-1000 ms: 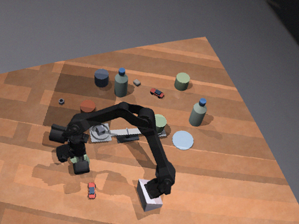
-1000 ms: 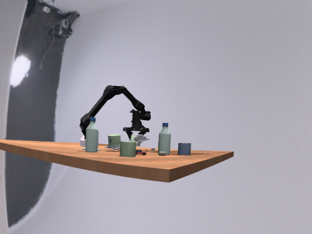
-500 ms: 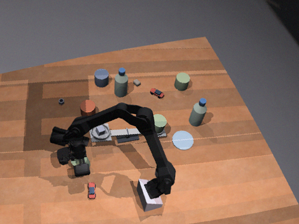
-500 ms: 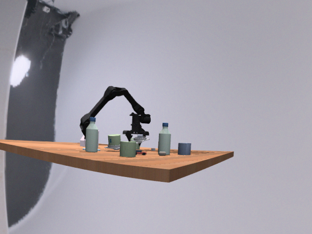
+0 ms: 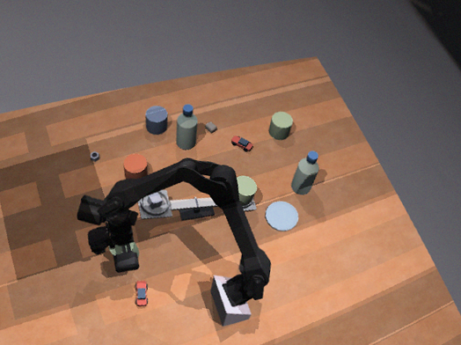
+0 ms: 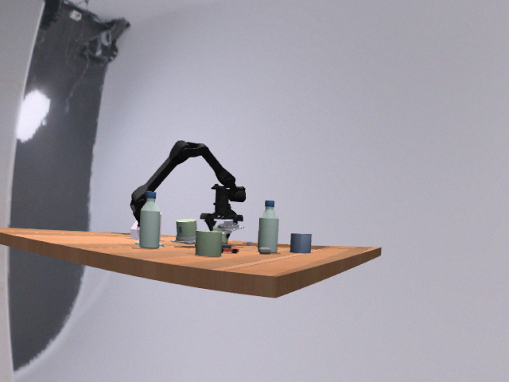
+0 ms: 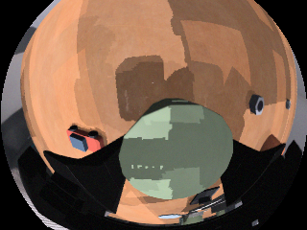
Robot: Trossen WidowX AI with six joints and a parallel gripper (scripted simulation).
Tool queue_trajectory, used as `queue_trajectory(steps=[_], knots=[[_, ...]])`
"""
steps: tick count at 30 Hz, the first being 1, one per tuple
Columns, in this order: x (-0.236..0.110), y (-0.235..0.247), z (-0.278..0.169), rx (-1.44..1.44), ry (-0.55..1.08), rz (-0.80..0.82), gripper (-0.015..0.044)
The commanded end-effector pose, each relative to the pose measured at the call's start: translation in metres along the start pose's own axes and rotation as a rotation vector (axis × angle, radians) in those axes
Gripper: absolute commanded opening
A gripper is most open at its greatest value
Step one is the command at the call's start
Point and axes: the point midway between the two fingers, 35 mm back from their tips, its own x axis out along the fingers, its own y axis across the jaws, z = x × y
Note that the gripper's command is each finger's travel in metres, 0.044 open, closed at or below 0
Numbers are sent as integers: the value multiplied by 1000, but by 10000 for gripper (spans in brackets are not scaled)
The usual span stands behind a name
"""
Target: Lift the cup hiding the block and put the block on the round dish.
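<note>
1. The gripper (image 5: 121,252) is clamping its fingers around a pale green cup (image 7: 177,149), holding it low over the table (image 5: 341,277), beside a small toy car (image 5: 141,293).
2. The grey block (image 5: 154,199) is sitting uncovered on the balance (image 5: 192,203), on its near-side pad.
3. The other green cup (image 5: 246,188) is standing on the opposite pad.
4. The round blue dish (image 5: 282,216) is lying just beside that end, holding nothing.

End effector (image 5: 120,252) hides most of the lifted cup (image 5: 117,250)
</note>
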Motion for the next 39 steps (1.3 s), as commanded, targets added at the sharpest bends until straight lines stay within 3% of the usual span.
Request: queue_trajectory(steps=[1, 3, 7, 11, 18, 39], knots=[[0, 0, 0, 1, 0, 0, 394], [-9, 0, 0, 0, 0, 0, 440], [-51, 0, 0, -3, 2, -1, 440], [-53, 0, 0, -3, 2, -1, 440], [-71, -7, 2, 139, -83, 10, 260], [-81, -36, -23, 847, -58, 29, 260]])
